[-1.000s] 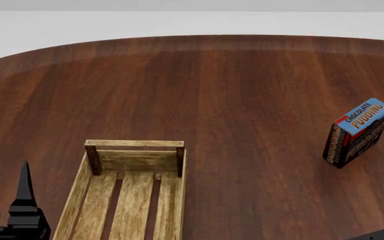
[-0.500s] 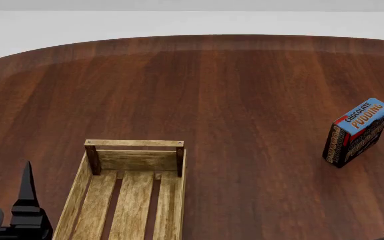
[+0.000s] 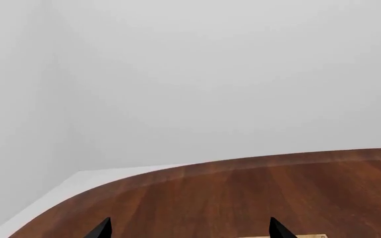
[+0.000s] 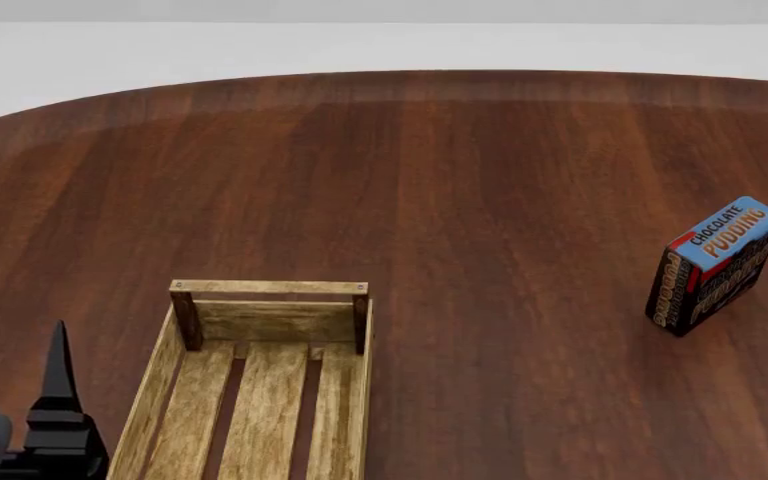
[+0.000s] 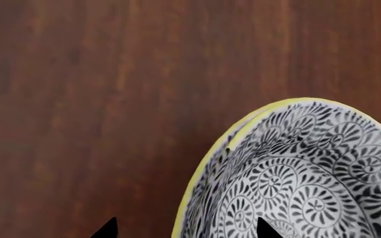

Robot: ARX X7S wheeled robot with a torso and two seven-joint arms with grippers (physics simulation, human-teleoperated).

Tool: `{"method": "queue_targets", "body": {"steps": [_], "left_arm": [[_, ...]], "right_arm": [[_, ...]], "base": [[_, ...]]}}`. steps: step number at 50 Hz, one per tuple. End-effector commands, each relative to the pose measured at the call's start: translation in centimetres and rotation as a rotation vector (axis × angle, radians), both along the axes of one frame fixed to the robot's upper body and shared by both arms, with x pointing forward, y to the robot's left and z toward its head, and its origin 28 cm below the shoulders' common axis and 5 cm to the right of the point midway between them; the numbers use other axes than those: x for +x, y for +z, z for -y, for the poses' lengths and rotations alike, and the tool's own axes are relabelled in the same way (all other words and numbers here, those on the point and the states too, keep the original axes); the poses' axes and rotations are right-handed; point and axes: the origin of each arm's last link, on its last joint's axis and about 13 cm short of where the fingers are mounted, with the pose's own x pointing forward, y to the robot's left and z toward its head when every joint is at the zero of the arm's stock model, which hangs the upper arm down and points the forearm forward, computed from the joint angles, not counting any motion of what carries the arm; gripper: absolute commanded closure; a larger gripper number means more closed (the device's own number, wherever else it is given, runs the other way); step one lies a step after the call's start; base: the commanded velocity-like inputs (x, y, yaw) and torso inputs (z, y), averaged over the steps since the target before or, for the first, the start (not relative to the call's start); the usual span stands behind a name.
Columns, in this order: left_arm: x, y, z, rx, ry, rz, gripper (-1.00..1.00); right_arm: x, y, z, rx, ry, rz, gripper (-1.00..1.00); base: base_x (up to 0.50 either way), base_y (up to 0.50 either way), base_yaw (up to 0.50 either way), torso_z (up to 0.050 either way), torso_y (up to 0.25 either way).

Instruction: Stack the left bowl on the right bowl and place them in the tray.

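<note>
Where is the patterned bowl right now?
Only the right wrist view shows the bowl, on the table beneath the open right tool; it is outside the head view.

Table [image 4: 464,180] wide open past tray [image 4: 271,300]; pudding box [image 4: 712,265] stands far right; bowl [image 5: 303,178] rim sits between right pincer tips

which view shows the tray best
The head view: the tray shows its far end, corner posts and slatted bottom, empty. The left wrist view catches only a sliver of its top edge. The right wrist view shows none of it.
</note>
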Motion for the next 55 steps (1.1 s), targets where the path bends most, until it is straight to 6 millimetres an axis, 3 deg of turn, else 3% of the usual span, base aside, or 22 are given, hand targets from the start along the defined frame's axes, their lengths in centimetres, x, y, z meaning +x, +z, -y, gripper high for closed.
{"method": "queue_targets", "body": {"steps": [1, 4, 5, 17, 30, 52, 53, 55], "left_arm": [[0.0, -0.2, 0.1, 0.001, -0.001, -0.003, -1.0], [0.0, -0.2, 0.1, 0.002, -0.002, -0.004, -1.0], [0.0, -0.2, 0.1, 0.001, -0.002, -0.004, -1.0], [-0.1, -0.2, 0.1, -0.001, -0.003, -0.003, -1.0], [-0.2, -0.2, 0.0, -0.008, -0.001, 0.001, -1.0], [-0.3, 0.0, -0.1, -0.016, -0.001, 0.007, -1.0], [-0.2, 0.1, -0.1, -0.017, -0.004, 0.011, -1.0], [-0.2, 0.1, -0.1, -0.02, -0.004, 0.012, -1.0]], "right_arm": [[-0.4, -1.4, 0.4, 0.006, -0.025, -0.04, -1.0], [-0.4, -1.5, 0.4, 0.01, -0.023, -0.045, -1.0], [-0.4, -1.5, 0.4, 0.006, -0.021, -0.048, 1.0], [-0.4, -0.6, -0.2, -0.015, 0.008, -0.035, 1.0], [-0.3, 2.5, -1.6, -0.063, 0.098, 0.039, 1.0], [-0.5, 8.6, -4.1, -0.171, 0.25, 0.178, 1.0], [-0.4, 10.2, -4.8, -0.19, 0.294, 0.211, 1.0], [-0.4, 10.8, -5.1, -0.198, 0.317, 0.221, 1.0]], "base": [[0.0, 0.0, 0.0, 0.0, 0.0], [0.0, 0.0, 0.0, 0.0, 0.0], [0.0, 0.0, 0.0, 0.0, 0.0], [0.0, 0.0, 0.0, 0.0, 0.0], [0.0, 0.0, 0.0, 0.0, 0.0], [0.0, 0.0, 0.0, 0.0, 0.0], [0.0, 0.0, 0.0, 0.0, 0.0], [0.0, 0.0, 0.0, 0.0, 0.0]]}}
